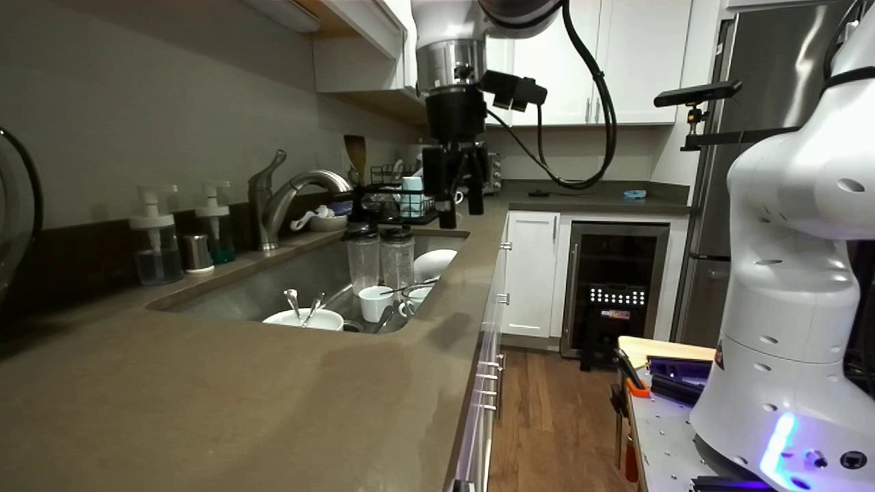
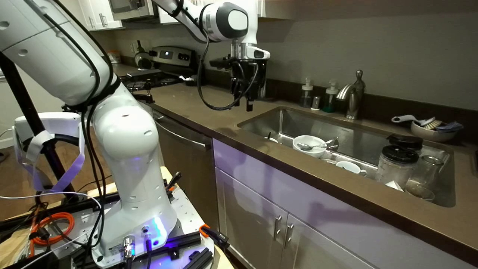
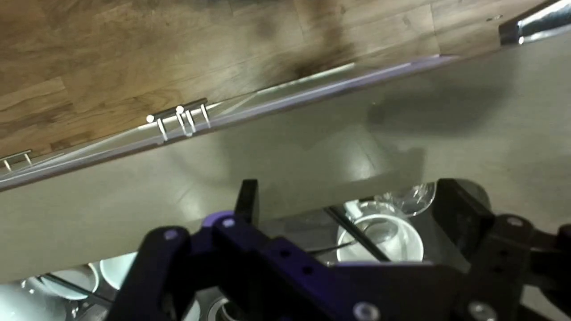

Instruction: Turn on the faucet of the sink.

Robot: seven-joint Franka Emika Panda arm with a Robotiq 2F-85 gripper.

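The brushed-metal faucet (image 1: 273,205) stands at the back rim of the sink (image 1: 273,273), against the wall. It also shows in an exterior view (image 2: 353,98). Its spout curves out over the basin, and its lever handle (image 1: 266,171) points up behind the spout. My gripper (image 1: 463,212) points down, open and empty, above the front side of the sink and counter, apart from the faucet. It also shows in an exterior view (image 2: 243,104). In the wrist view the fingers (image 3: 348,189) are spread wide over the counter edge and basin. The faucet is out of the wrist view.
Soap dispensers (image 1: 156,239) stand beside the faucet. The basin holds a white bowl with spoons (image 2: 309,145), black-lidded jars (image 2: 396,164) and cups (image 3: 406,243). A small bowl with brushes (image 2: 433,130) and a dish rack (image 1: 410,205) stand beyond the faucet. Upper cabinets (image 1: 362,65) overhang the counter.
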